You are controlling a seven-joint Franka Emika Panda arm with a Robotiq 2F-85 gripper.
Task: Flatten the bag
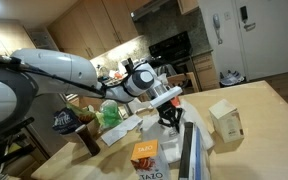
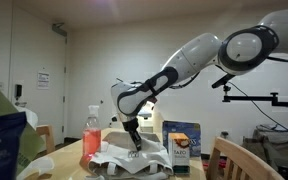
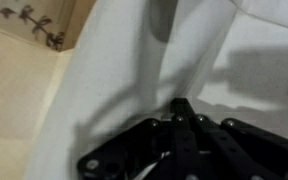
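Clutter on a pale wooden table (image 1: 274, 100), read from the left in an exterior view: dark cup (image 1: 69, 120), then small green bag (image 1: 112, 112), then the bag (image 1: 132, 128), white, crinkled, lying low on the tabletop. Orange box (image 1: 144, 155) in front of it, nearer the camera. Just right of the bag's middle, the gripper (image 1: 169, 120), somewhat tilted, pointing down at the white sheet. Beige carton (image 1: 226, 120) further right, close beside the bag.

From the wrist: bare wood at the left edge, white sheet filling the middle, black fingertips (image 3: 176, 112) at lower right. Jaws together, nothing between them, tips seemingly resting on the bag or just above it; contact too dim to confirm.

Key relation: bag directly beneath the closed jaws, not off to one side. Seems to stretch crosswise under the gripper, with more rumpled material toward the green bag than toward the carton, though the exact long axis is hard to read among the folds.

Probably calls for pressing down with the closed tips and sweeping outward along that length. Thin, light sheet, so likely to bunch or slide rather than smooth if dragged too hard.
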